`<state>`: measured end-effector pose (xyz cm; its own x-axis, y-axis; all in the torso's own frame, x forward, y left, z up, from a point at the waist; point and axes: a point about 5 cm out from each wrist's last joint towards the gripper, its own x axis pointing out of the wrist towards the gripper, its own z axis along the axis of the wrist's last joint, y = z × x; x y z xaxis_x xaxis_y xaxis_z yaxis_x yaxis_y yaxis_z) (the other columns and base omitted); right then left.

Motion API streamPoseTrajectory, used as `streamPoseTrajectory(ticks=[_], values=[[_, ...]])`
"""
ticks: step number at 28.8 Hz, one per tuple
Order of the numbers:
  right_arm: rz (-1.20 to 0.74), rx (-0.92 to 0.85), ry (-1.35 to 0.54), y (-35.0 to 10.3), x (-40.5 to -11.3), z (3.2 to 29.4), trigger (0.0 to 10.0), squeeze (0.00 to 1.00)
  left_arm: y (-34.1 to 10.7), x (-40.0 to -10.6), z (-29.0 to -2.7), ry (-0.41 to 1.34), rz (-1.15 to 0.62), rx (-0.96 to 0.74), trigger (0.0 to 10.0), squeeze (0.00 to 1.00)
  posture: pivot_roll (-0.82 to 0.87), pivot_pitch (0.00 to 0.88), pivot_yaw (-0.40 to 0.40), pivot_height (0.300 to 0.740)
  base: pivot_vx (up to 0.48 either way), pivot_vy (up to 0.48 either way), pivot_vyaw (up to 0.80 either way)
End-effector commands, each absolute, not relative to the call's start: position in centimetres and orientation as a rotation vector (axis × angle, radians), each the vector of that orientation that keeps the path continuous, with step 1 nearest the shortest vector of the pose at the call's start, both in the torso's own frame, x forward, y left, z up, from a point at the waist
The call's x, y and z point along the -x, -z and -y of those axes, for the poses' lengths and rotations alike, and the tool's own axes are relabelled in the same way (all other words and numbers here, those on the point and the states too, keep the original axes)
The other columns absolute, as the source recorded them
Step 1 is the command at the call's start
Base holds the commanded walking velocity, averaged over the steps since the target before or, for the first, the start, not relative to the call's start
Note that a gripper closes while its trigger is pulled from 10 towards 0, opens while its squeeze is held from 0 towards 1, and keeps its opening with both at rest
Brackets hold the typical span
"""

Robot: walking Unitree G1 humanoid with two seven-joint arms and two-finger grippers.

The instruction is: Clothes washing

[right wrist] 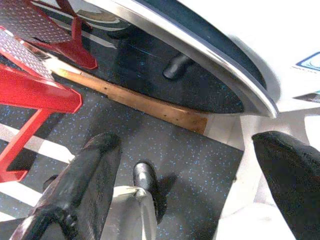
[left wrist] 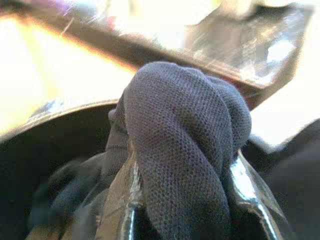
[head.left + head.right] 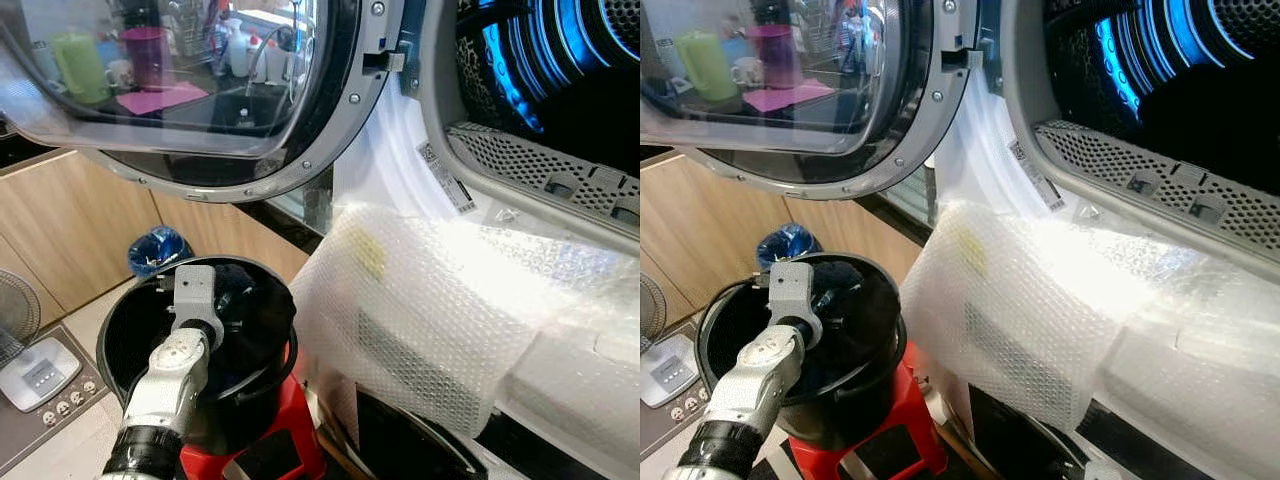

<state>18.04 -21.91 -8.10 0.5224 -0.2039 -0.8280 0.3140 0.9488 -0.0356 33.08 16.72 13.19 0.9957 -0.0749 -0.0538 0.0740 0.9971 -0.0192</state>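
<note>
- The white label [image 3: 447,178] on the washer front is too small to read.
- The left end effector [image 2: 185,210] grips a dark knit cloth [image 2: 185,135] inside the black round bucket [image 3: 265,380].
- The right end effector [image 1: 195,195] hangs spread apart above the floor.

Left wrist view. Left claw [image 2: 195,210] is closed on a bunched dark mesh-knit cloth [image 2: 185,145]; the cloth bulges up between the two fingers [image 2: 250,200] and hides their tips. Behind it, curved black bucket rim [image 2: 55,107], dark inside, with more dark fabric [image 2: 65,190] blurred low in the bucket. Background beyond the rim is bright, washed out and unreadable.
</note>
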Motion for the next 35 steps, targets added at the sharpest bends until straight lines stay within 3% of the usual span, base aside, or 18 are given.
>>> streamPoseTrajectory(ticks=[1,5,9,15,20,26,28,32,33,35], values=[[-0.99,-0.131,0.307,8.3,-17.7,21.6,10.0,0.0,-15.8,-32.6,-15.1,0.205,0.07,-0.01,0.0,0.0,-0.01,0.0,0.011,0.74,0.0,0.0,0.0],[-0.997,-0.141,0.285,8.5,-17.5,21.3,10.0,0.0,-16.6,-29.9,-13.7,0.418,0.072,-0.057,0.0,0.0,-0.01,0.0,0.023,0.74,0.0,0.0,0.0],[-1.007,-0.141,0.271,8.7,-17.2,21.0,10.0,0.0,-17.6,-27.7,-13.8,0.562,0.053,-0.092,0.0,0.0,0.0,0.0,0.034,0.74,0.0,0.0,0.0],[-1.016,-0.142,0.259,8.8,-17.0,20.9,10.0,0.0,-20.6,-26.0,-13.8,0.709,0.124,-0.105,0.0,0.0,0.03,0.0,0.045,0.74,0.0,0.0,0.0],[-1.019,-0.147,0.245,8.8,-17.1,20.6,10.0,0.0,-23.7,-25.0,-12.0,0.922,0.147,-0.05,0.0,0.0,0.04,0.0,0.047,0.74,0.0,0.0,0.0],[-1.008,-0.165,0.235,8.7,-17.5,20.1,10.0,0.0,-26.3,-25.4,-7.5,1.239,0.209,-0.089,0.0,0.0,0.06,0.0,0.067,0.74,0.0,0.0,0.0],[-1.001,-0.178,0.242,8.7,-17.6,19.9,10.0,0.0,-25.9,-25.3,-5.2,1.335,0.195,-0.076,0.0,0.0,0.05,0.0,0.073,0.74,0.0,0.0,0.0],[-0.996,-0.187,0.247,8.7,-17.7,19.8,10.0,0.0,-25.4,-25.1,-3.4,1.4,0.182,-0.041,0.0,0.0,0.03,0.0,0.075,0.74,0.0,0.0,0.0],[-1.0,-0.19,0.249,8.8,-17.5,19.8,10.0,0.0,-24.5,-24.4,-1.7,1.458,0.156,-0.016,0.0,0.0,0.01,0.0,0.082,0.74,0.0,0.0,0.0],[-1.005,-0.194,0.253,8.9,-17.1,20.0,10.0,0.0,-23.0,-23.4,-0.8,1.507,0.106,-0.009,0.0,0.0,0.01,0.0,0.087,0.74,0.0,0.0,0.0]])
